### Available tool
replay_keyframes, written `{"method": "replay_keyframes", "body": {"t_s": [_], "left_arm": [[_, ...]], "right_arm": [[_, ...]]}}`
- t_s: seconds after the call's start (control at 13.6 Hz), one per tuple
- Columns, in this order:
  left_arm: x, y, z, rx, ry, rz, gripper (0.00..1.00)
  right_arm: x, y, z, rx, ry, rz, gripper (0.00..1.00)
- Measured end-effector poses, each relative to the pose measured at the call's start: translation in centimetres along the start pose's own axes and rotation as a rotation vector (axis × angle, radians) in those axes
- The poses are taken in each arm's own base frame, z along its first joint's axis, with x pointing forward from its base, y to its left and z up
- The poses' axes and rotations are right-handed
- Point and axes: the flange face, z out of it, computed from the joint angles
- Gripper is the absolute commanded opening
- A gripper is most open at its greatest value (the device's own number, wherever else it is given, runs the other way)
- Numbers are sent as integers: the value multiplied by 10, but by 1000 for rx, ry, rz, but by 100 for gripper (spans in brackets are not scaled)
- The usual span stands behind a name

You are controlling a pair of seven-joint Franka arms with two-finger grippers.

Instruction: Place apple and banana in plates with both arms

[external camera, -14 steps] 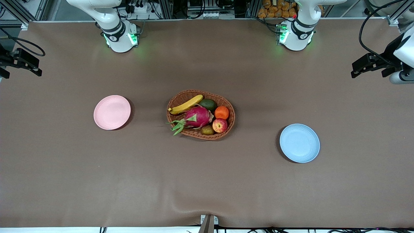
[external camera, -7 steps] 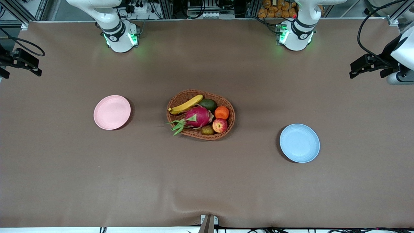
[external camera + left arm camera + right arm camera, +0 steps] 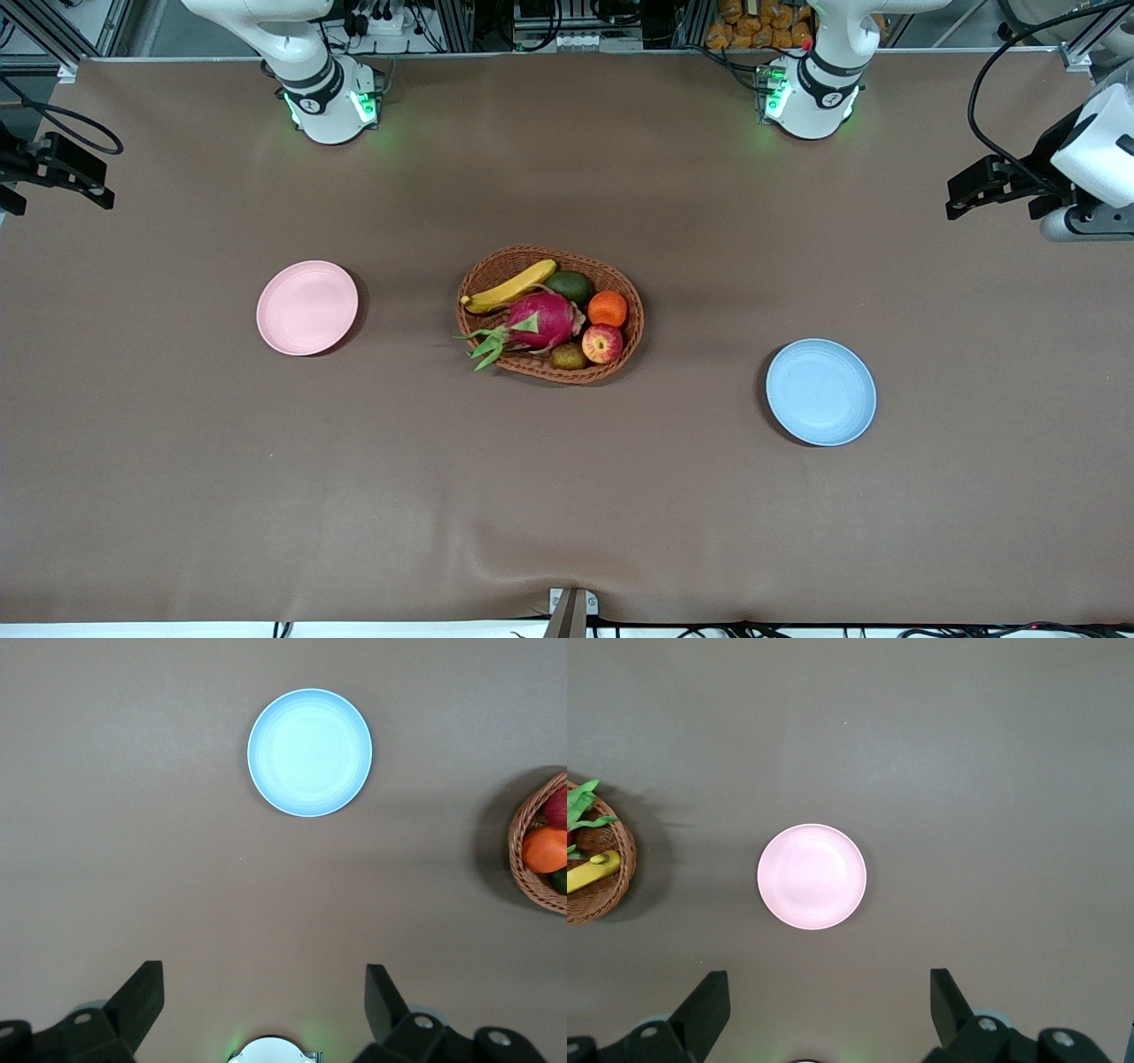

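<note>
The right claw (image 3: 824, 1014) hung high over the right arm's end of the brown cloth-covered desk (image 3: 567, 496), fingers spread wide and holding nothing. On the desk toward that same end lay the round pale pink plate (image 3: 307, 307), bare. At the desk's middle stood the brown woven oval basket (image 3: 620, 354), well apart from both plates. In it, the long curved yellow banana (image 3: 509, 286) lay along the rim farther from the front camera, touching the magenta dragon fruit (image 3: 542, 320). The small red apple with yellow patches (image 3: 602, 344) sat near the rim nearer to that camera, between the plain orange fruit (image 3: 608, 308) and a small brown-green fruit (image 3: 569, 356). A dark green fruit (image 3: 571, 285) lay beside the banana. Toward the left arm's end lay the round pale blue plate (image 3: 821, 392), also bare. The left claw (image 3: 264, 1010) hung over that end, fingers spread wide, gripping nothing.
</note>
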Motion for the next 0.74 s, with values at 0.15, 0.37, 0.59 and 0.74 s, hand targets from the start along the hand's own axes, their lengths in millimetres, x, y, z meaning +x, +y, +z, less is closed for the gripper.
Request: {"method": "replay_keyframes", "body": {"t_s": [0.15, 0.37, 0.59, 0.74], "left_arm": [[1, 1, 2, 0, -3, 2, 100], [4, 3, 6, 1, -9, 5, 100], [5, 3, 7, 1, -10, 6, 100], [6, 3, 8, 1, -12, 6, 100]], "right_arm": [[0, 0, 0, 0, 0, 0, 100], [0, 0, 0, 0, 0, 0, 100], [0, 0, 0, 0, 0, 0, 100], [0, 0, 0, 0, 0, 0, 100]]}}
